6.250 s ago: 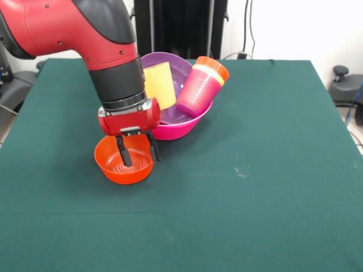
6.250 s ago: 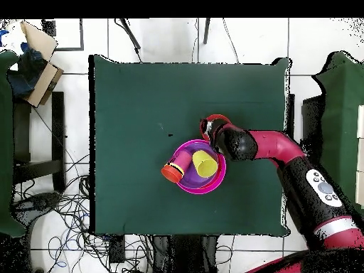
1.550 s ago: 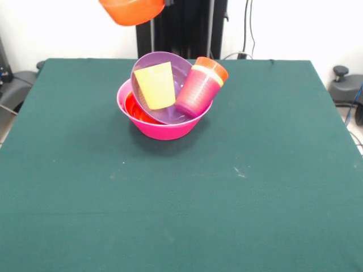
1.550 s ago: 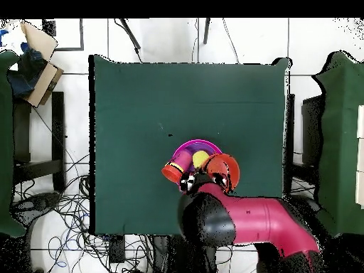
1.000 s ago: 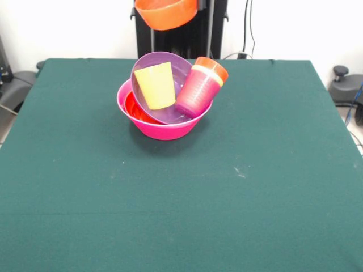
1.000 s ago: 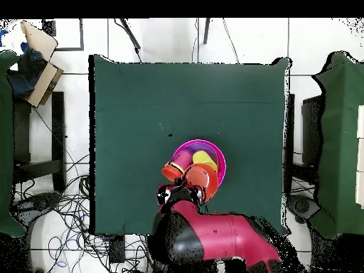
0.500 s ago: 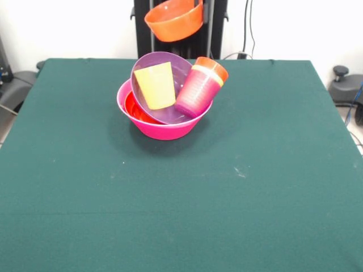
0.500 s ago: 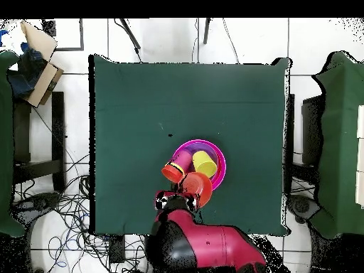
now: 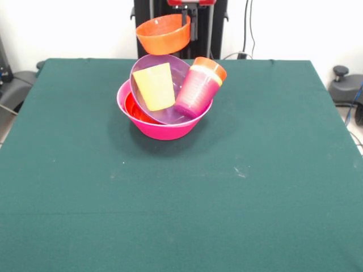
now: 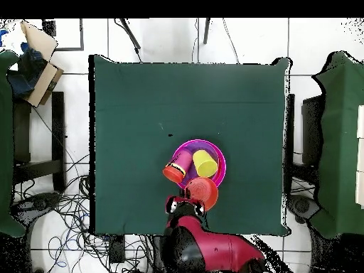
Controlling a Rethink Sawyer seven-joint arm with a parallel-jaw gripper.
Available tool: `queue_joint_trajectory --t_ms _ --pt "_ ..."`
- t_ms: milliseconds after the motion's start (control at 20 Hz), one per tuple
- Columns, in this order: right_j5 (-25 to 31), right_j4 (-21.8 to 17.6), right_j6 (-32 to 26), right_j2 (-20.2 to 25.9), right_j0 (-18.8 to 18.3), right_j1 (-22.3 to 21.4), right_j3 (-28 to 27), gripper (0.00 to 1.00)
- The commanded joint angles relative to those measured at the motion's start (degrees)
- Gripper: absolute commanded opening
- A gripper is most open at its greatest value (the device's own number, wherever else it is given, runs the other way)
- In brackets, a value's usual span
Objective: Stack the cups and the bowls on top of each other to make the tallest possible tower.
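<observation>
We see the tool [image 9: 190, 20] gripping the small orange bowl [image 9: 163, 34] by its rim, in the air at 12 o'clock of the tower [image 9: 164, 102] (pink base bowl [image 9: 161, 129], tilted purple bowl [image 9: 173, 71], yellow cup [image 9: 154, 86]) on the tabletop [image 9: 238, 187].

Green table [image 9: 255, 198] w/ 1 pink bowl [image 9: 164, 129] directly on it.

Green table [image 9: 255, 198], cardboard box [image 10: 39, 53] beside it.
</observation>
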Motion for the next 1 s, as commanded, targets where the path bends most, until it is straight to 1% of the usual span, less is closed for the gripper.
queue_joint_trajectory --t_ms 50,250,500,650,750,850,900,1000 --pt "-6.1 -3.6 6.9 -3.9 2.4 13.0 -2.8 0.0" --pt "-6.0 -2.9 6.8 -3.7 2.8 13.2 -3.1 0.0" --pt "-4.7 -1.8 6.9 -3.6 3.7 11.4 -2.5 0.0" --pt "-4.7 -1.4 7.0 -3.3 4.0 12.3 -3.5 0.0" --pt "-4.4 -1.2 7.2 -3.3 4.1 11.6 -3.2 0.0" --pt "-3.0 -0.9 7.3 -2.8 4.0 10.0 -2.5 0.0" --pt "-1.9 -0.6 7.2 -2.6 4.0 8.3 -1.9 0.0" --pt "2.0 0.1 6.8 -1.3 3.3 4.0 -0.8 0.0"
